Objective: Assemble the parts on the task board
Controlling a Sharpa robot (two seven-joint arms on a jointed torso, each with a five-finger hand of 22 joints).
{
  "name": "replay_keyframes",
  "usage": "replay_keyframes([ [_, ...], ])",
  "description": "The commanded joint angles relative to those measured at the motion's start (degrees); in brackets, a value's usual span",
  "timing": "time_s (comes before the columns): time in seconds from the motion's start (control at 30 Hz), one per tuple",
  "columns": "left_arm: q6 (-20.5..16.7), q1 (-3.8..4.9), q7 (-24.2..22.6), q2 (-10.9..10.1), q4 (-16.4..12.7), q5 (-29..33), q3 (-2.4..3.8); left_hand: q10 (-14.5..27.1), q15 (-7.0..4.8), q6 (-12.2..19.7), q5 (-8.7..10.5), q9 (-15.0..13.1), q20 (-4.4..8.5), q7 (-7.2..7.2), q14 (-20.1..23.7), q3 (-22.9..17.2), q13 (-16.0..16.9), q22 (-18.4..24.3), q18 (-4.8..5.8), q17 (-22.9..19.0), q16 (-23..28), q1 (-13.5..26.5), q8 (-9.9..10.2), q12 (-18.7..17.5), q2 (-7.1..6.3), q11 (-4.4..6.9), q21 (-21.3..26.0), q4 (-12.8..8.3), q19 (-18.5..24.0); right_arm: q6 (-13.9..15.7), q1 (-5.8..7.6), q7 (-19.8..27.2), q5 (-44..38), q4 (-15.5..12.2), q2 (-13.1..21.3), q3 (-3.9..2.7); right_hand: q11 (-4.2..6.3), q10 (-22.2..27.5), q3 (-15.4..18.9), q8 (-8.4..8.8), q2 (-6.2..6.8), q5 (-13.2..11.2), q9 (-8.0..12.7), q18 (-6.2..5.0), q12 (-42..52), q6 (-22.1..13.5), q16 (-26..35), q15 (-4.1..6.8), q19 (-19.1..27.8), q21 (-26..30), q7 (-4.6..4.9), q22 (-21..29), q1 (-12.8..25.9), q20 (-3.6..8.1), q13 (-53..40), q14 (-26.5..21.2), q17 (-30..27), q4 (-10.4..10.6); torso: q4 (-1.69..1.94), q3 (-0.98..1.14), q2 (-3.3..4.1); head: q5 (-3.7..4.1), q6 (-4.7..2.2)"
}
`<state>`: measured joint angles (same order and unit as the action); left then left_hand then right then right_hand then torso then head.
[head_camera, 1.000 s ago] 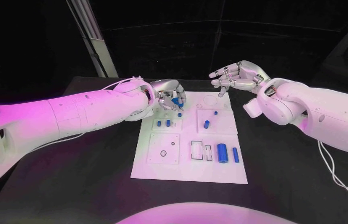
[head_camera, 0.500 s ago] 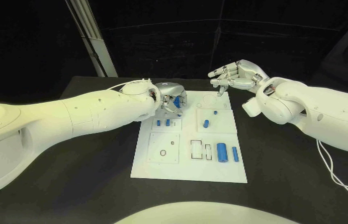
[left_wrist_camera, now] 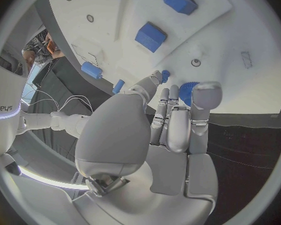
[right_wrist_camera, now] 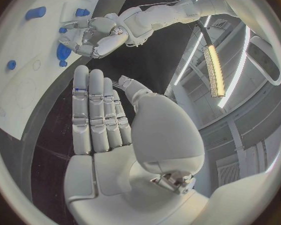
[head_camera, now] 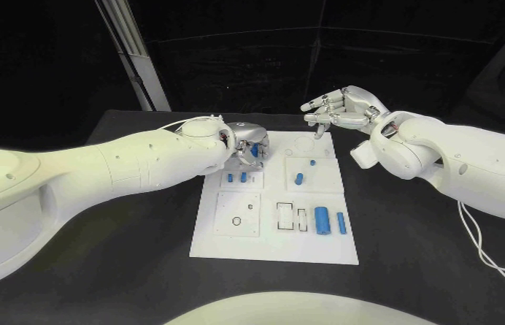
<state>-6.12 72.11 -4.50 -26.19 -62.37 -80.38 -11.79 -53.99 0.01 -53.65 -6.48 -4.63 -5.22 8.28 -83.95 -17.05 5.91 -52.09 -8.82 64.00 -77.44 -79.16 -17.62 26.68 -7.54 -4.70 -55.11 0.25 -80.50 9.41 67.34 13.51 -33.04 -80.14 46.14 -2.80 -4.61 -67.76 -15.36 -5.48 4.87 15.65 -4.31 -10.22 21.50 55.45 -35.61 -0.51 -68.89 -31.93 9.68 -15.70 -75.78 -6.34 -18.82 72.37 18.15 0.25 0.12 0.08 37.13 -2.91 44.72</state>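
On the task board, two blue cylinders lie at its near right part. Farther along it, the left hand pinches a blue part over the far left corner. The right hand hovers beyond the board's far edge, fingers together, holding nothing.

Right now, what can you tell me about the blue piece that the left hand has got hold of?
The blue piece is small, rounded and plastic-looking, mostly hidden inside the left hand, whose silver fingers curl round it. It sits over the far left corner of the white task board. Whether it touches the board cannot be told. In the left wrist view its edge looks ridged, like a little gear.
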Motion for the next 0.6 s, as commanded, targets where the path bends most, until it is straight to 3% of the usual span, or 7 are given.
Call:
replay_keyframes([
  [0.03, 2.12, 0.04, 0.61, 0.29, 0.33, -0.91, 0.05, -0.70, -0.29, -0.71, 0.02, 0.14, -0.11, -0.06, -1.11, -0.55, -0.29, -0.28, 1.09, -0.18, -0.05, 0.19, 0.41, -0.46, 0.61, -0.06, -0.44, -0.16, -0.42, -0.42, 0.10, 0.60, -0.02, -0.04, -0.09, -0.03, 0.08, 0.36, -0.26, -0.20, -0.37, 0.20, -0.04, -0.12, 0.34, -0.35, -0.25, 0.05, 0.37, 0.24, 0.01, -0.09, -0.06, 0.18, -0.06, -0.33, 0.09, -0.09, -0.02, 0.02, -0.02, -0.02, 0.03],
  [0.6, 4.19, -0.31, 1.16, 1.42, 1.87, -0.95, 0.06, -2.97, -0.50, -2.39, -0.04, 0.68, 0.07, -0.22, -1.20, -3.61, -1.93, -1.55, 1.25, -0.75, -0.18, -0.14, 1.65, -2.43, 1.19, 0.15, -1.45, -1.02, -0.42, -0.46, 0.10, 0.61, -0.02, 0.00, -0.25, -0.03, 0.08, 0.36, -0.26, -0.20, -0.37, 0.20, -0.04, -0.12, 0.34, -0.35, -0.25, 0.05, 0.37, 0.24, 0.01, -0.09, -0.06, 0.18, -0.06, -0.33, 0.09, -0.09, 0.02, 0.01, -0.04, 0.10, 0.17],
])
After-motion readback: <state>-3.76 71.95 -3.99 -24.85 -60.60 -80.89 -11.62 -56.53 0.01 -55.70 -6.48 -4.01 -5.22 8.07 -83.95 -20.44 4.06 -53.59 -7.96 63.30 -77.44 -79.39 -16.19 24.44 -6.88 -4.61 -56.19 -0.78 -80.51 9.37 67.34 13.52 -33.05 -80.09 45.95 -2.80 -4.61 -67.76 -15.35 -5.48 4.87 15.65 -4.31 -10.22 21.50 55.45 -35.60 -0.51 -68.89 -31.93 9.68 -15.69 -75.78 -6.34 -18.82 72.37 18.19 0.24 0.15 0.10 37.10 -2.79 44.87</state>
